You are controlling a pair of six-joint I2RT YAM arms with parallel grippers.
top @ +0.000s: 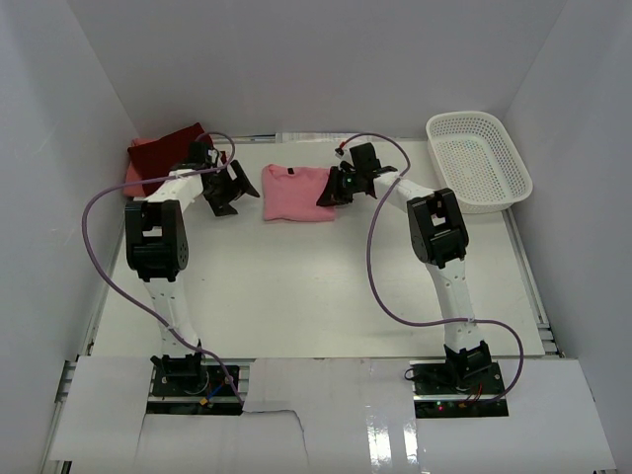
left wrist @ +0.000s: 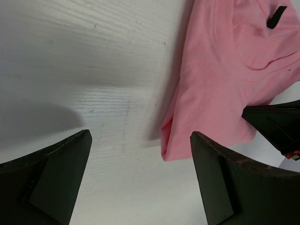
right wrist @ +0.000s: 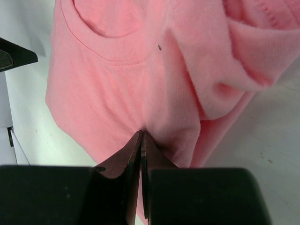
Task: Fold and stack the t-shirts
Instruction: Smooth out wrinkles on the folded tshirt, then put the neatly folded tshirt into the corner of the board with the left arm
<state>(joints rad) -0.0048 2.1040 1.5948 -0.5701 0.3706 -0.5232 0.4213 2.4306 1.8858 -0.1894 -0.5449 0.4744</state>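
While flat, pink t-shirt [top: 296, 193] (one edge bunched)

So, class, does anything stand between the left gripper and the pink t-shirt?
Nothing visible does. Only bare table lies between the open left gripper and the pink t-shirt. The right gripper is shut on its other side.

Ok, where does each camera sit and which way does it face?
Top external: above and behind the bases, looking down on the table, both arms, the pink t-shirt and basket.
Left wrist: on the left arm, facing down past the open left gripper at the shirt's edge.
Right wrist: looking along the right gripper, shut on that shirt.
All three share the pink t-shirt.
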